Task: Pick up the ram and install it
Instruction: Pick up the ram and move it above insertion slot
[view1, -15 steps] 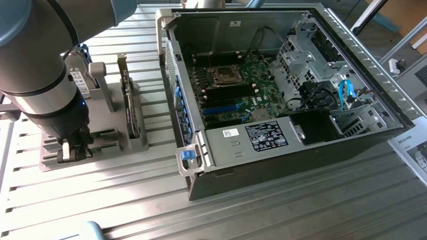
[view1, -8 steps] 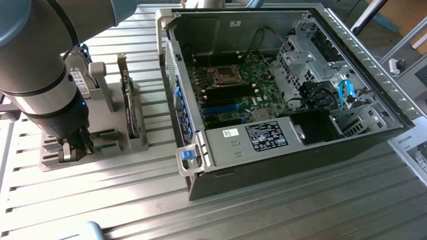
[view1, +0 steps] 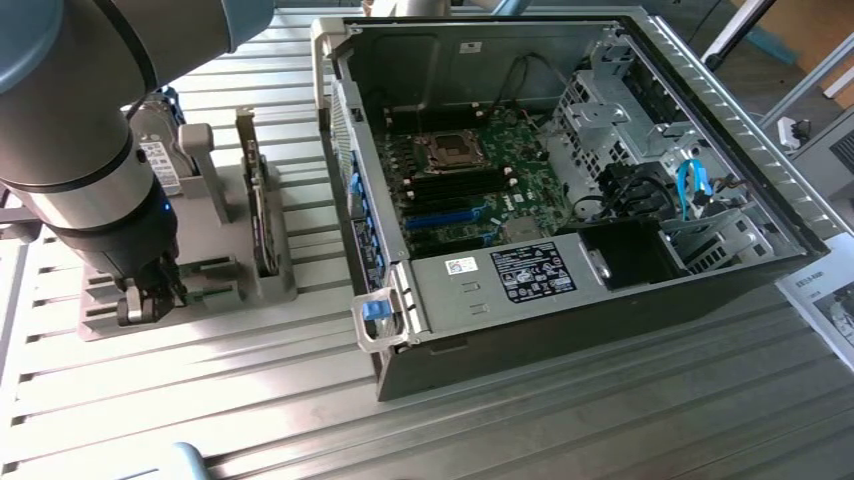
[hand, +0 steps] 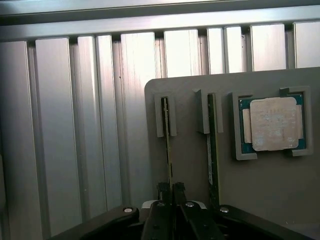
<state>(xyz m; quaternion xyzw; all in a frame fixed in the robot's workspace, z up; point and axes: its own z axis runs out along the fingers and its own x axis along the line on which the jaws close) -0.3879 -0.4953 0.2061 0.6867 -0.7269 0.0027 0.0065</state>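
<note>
The ram (hand: 167, 135) is a thin green stick standing on edge in a slot of the grey holder (hand: 260, 190). My gripper (hand: 170, 189) is down over one end of it, with the two black fingers pressed against its sides. In the exterior view the gripper (view1: 144, 300) sits low in the holder (view1: 200, 290) at that view's left, under the arm. The open computer case (view1: 400, 330) lies to the exterior view's right, and its green motherboard (view1: 467, 190) shows dark memory slots.
A second green stick (hand: 212, 140) stands in the neighbouring slot, and a processor chip (hand: 273, 123) lies in a recess beside it. An upright card with a metal bracket (view1: 254, 200) and a silver drive (view1: 160, 160) stand in the holder. The table is ribbed metal.
</note>
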